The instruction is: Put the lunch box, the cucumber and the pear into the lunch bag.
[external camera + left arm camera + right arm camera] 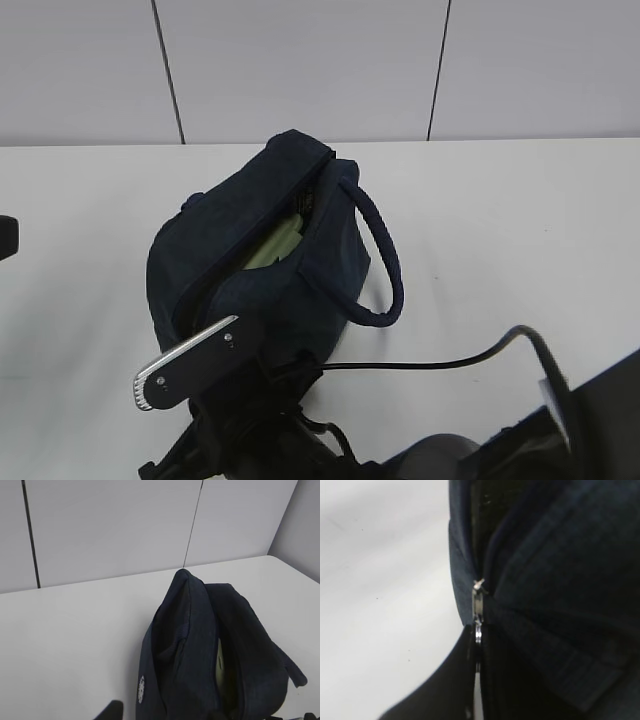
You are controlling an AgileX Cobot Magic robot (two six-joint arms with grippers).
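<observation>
The navy lunch bag (270, 250) lies on the white table with its top gaping. Inside it shows the pale green lid of the lunch box (272, 245), seen as a thin sliver (220, 667) in the left wrist view. The cucumber and the pear are hidden. In the right wrist view my right gripper (479, 632) is shut on the metal zipper pull (478, 612) at the bag's (545, 580) end. My left gripper (162, 716) is open. Only one dark fingertip (113, 709) shows, apart from the bag's (200, 645) left side.
A dark arm assembly (250, 430) with a silver bar (185, 365) sits against the bag's near end. A black cable (430, 365) runs to it from the lower right. The padded handle (385, 260) loops off the bag's right side. A dark part (6, 238) pokes in at the left edge.
</observation>
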